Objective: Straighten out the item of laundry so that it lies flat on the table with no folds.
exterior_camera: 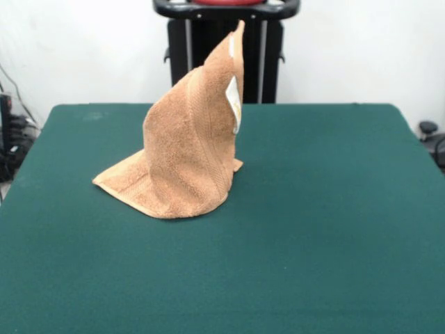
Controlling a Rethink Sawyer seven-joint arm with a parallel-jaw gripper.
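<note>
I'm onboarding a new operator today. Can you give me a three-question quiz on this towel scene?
1. True or false: the towel lies flat on the table.
2. Where is the white label? A) high on the raised part B) on the corner resting on the table C) none visible
3. Fill in: the towel's top corner points ____.

Key: 1 false, it rises in a peak with only its lower edge on the table. 2 A. 3 up. What holds it up is not visible.
</note>
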